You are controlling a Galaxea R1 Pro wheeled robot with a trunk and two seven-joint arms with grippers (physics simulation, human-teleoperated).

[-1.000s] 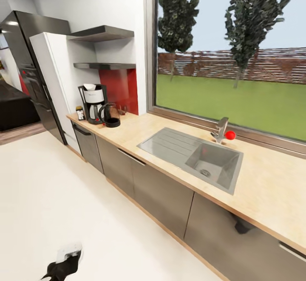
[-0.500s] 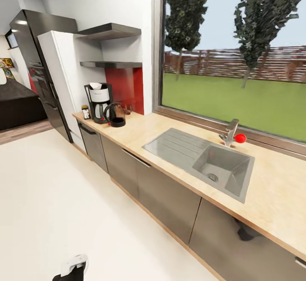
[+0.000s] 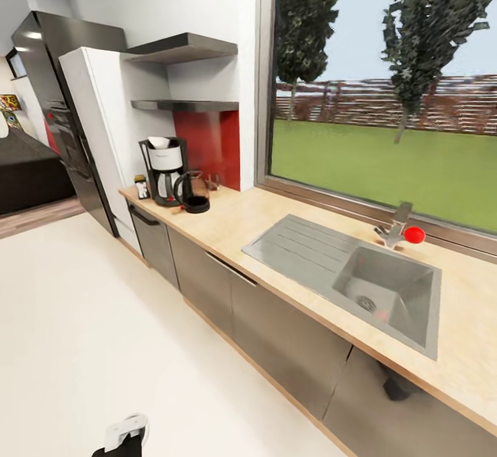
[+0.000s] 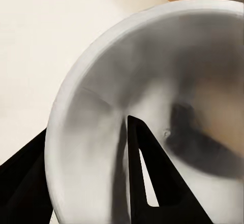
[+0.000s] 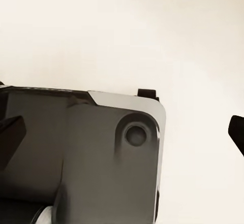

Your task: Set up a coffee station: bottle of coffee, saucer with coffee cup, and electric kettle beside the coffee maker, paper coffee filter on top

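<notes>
White saucer (image 4: 101, 132) in left pincer (image 4: 91, 183), coffee maker (image 3: 164, 170) on countertop (image 3: 276, 226)

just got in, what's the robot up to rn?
It's out on the kitchen floor, facing the countertop from a distance. At the far end stand the coffee maker with a paper filter on top, the kettle right beside it, and the coffee bottle on its other side. The left gripper holds a white dish, probably the saucer, with one finger across it. No cup placed yet.
</notes>
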